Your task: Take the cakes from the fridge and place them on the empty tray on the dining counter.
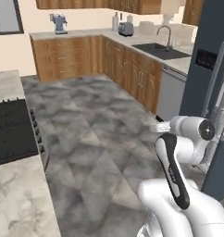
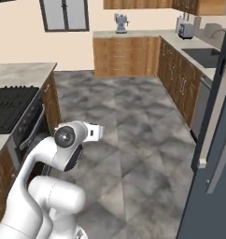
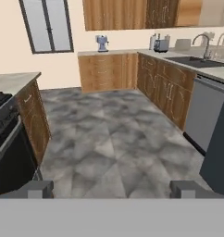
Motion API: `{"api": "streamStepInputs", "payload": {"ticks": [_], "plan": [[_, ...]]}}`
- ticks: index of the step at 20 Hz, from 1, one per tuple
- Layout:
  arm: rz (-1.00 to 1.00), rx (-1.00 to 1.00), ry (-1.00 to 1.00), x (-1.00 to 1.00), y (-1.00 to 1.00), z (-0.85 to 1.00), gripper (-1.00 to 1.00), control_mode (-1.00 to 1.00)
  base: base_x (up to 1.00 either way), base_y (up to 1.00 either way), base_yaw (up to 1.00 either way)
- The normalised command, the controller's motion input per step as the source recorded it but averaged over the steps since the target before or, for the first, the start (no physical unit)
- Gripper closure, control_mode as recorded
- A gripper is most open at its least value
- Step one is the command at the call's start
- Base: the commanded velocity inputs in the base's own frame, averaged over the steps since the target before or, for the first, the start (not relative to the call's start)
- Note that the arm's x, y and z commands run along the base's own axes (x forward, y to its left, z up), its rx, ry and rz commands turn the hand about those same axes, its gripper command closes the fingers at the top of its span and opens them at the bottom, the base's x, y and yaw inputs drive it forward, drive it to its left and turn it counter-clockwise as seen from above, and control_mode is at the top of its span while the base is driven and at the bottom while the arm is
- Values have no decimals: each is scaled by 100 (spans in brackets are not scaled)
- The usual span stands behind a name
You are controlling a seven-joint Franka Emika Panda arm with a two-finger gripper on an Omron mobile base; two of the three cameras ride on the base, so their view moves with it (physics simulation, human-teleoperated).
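Grey floor (image 3: 114,134) wide open between dining counter (image 3: 14,81) and fridge (image 3: 220,152) edge — gripper (image 3: 111,189) spread wide, empty, touching nothing.

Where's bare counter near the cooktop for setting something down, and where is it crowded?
Free: the beige-grey marble island top on the near side of the black cooktop, and the strip beyond it. Crowded: the far wall counter around the dark sink, toaster and blue mixer.
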Motion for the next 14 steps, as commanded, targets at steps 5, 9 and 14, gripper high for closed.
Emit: {"api": "streamStepInputs", "payload": {"ticks": [5, 9, 14], "plan": [[0, 0, 0, 0, 0, 0, -100, 100, 100, -34, -34], [0, 0, 0, 0, 0, 0, -100, 100, 100, -2, -38], [0, 0, 0, 0, 0, 0, -100, 100, 98, 0, -41]]}}
